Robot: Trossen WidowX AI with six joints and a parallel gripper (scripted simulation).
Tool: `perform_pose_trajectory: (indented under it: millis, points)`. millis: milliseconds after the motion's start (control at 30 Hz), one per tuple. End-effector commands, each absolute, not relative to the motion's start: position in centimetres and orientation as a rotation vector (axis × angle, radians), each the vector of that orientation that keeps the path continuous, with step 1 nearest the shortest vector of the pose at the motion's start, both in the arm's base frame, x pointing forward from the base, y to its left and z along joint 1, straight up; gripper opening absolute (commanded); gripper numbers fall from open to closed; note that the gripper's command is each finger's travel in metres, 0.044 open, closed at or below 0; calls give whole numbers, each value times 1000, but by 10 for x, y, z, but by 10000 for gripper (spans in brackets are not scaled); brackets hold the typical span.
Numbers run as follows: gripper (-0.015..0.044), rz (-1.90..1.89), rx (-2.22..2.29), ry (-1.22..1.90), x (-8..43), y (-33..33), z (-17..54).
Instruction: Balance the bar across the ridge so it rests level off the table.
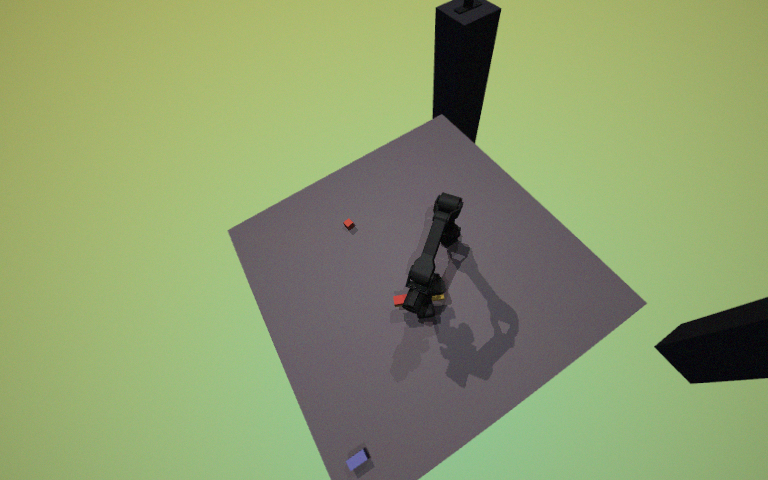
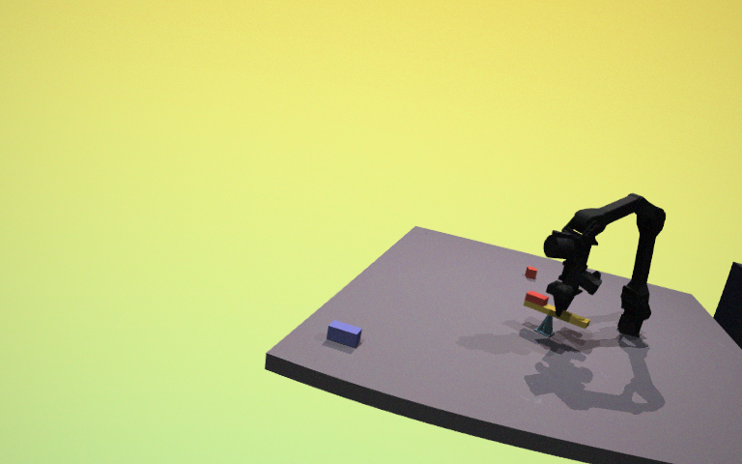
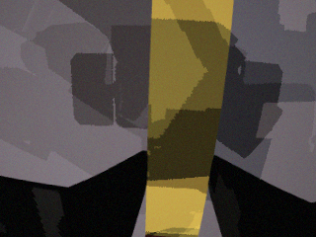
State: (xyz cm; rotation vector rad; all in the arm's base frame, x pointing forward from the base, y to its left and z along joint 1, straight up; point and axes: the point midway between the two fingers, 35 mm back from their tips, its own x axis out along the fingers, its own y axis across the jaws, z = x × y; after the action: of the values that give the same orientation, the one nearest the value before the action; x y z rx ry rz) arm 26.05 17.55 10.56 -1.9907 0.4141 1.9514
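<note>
The yellow bar (image 1: 438, 297) (image 2: 575, 319) (image 3: 183, 74) is above the table, with a red block (image 1: 399, 300) (image 2: 536, 298) on its far-left end in the exterior view. My gripper (image 2: 558, 312) (image 3: 178, 160) is shut on the bar, right of the red block, with a finger on each side. The teal ridge (image 2: 545, 328) stands on the table under the bar, slightly left of my fingertips in the exterior view. The bar slopes down rightward in that view; whether it is truly level or touches the ridge I cannot tell. The arm hides the ridge in the top view.
A small red cube (image 1: 348, 224) (image 2: 530, 272) lies away from the bar on the table (image 1: 317, 271) (image 2: 415, 284). A blue-violet block (image 1: 357, 459) (image 2: 344, 333) lies near a table corner. Dark pillars (image 1: 464, 67) (image 1: 719, 339) stand beyond the table.
</note>
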Motion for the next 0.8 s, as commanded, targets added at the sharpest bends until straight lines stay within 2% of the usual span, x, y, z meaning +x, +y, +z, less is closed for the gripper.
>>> perform_pose_trajectory:
  millis: [0, 767]
  points:
    - [0, 1954, -1993, 414, 260, 175, 103]
    - [0, 1954, -1993, 414, 260, 175, 104]
